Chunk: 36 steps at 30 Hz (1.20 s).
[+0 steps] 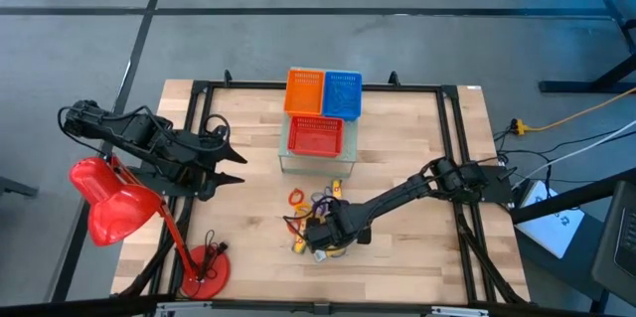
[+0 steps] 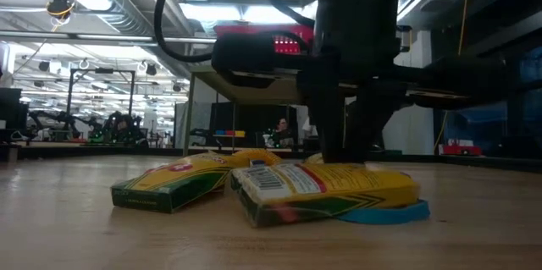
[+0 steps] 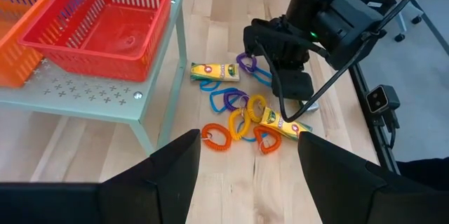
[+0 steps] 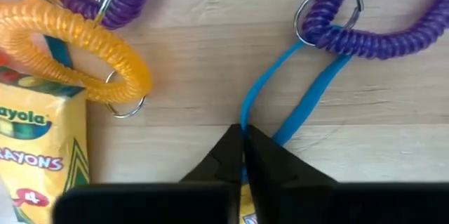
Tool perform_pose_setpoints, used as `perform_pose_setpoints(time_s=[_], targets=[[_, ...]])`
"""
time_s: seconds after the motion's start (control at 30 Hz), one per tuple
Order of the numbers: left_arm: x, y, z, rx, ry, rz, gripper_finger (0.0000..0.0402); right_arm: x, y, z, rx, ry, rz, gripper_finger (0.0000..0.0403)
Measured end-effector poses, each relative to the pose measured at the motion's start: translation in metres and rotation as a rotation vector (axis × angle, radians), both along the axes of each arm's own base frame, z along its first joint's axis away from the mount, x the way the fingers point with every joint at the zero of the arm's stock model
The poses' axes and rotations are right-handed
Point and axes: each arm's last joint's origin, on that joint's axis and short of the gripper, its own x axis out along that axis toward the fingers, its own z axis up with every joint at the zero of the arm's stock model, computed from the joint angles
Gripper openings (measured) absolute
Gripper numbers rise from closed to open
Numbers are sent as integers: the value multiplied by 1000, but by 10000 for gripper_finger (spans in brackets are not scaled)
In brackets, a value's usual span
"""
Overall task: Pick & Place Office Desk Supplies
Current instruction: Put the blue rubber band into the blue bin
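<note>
The right gripper (image 1: 323, 235) is sitting low in the lower middle of the high view, right inside the small heap of supplies; in the right wrist view its 2 dark fingers (image 4: 226, 157) are pressing together at the bottom centre of the frame, and a thin blue band (image 4: 303, 90) is running straight into the closed tips, so I am judging that it is clenched on this band; the band's long axis is going from the tips up toward the upper right of that frame, where it is passing under a purple coil loop (image 4: 382, 31); a yellow-orange coil loop (image 4: 74, 52) is lying at the upper left, and a crayon box (image 4: 38, 164) is at the lower left, just beside the fingers

In the low view the blue band is showing under a second crayon box (image 2: 326, 190) at the lower centre, so I am thinking a lift may drag that box or the coils with it

The left gripper (image 1: 231, 166) is waiting in the left middle of the high view, well apart from the heap, with its fingers spread; the right arm is clearly the nearer one

The orange basket (image 1: 304, 91), blue basket (image 1: 342, 94) and red basket (image 1: 315, 136) are standing at the upper centre of the high view, so the carrying direction is going upward in that frame, away from the heap; the red lamp (image 1: 111, 204) is staying out of this path at the lower left
</note>
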Motion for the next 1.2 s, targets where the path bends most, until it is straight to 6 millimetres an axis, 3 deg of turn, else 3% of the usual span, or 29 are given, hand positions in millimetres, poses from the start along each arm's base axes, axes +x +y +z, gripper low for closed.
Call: perform_pose_setpoints(time_s=[0.13, 0.27, 0.53, 0.77, 0.9, 1.0, 1.2], targets=[[0, 0, 0, 0, 0, 0, 239, 0, 1, 1, -7, -10, 2, 5], [0, 0, 0, 0, 0, 0, 239, 10, 5, 16, -44, -104, 18, 3], [0, 0, 0, -4, 0, 3, 239, 31, 24, 110, -213, -457, 64, 1], [0, 0, 0, -5, 4, 4, 239, 22, 39, 181, -364, -656, 133, 1], [-1, 0, -1, 0, 12, 6, 239, 16, 46, 205, -429, -803, 114, 0], [-1, 1, -1, 4, 15, 10, 239, 9, 39, 227, -500, -865, 86, 0], [-1, 1, -2, 10, 17, 18, 239, 6, 8, 255, -662, -866, 96, 0]])
